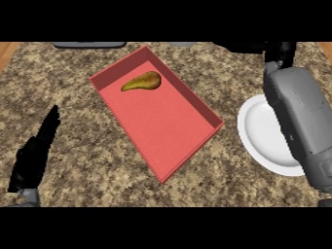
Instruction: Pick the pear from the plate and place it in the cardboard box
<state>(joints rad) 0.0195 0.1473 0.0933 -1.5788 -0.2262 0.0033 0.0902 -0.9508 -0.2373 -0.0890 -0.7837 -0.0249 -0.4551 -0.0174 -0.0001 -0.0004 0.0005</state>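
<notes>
Black left robot hand [35, 148] spread, fingers up | right robot hand [282, 51] state unclear | pear [142, 82] in box [175, 141]

Pear [142, 82]: yellow-green with brownish shading, lying on its side on the floor of the box [170, 127], in the box's far end, narrow end pointing toward the box's left wall, fat end toward the right wall. Box: red-pink, long shallow rectangular tray, open top, low walls, set at a slant on the counter, far corner up top, near corner pointing down. Plate [260, 130]: white, round, flat on the counter just right of the box's right corner, not touching it as far as visible; its right part is hidden.
</notes>
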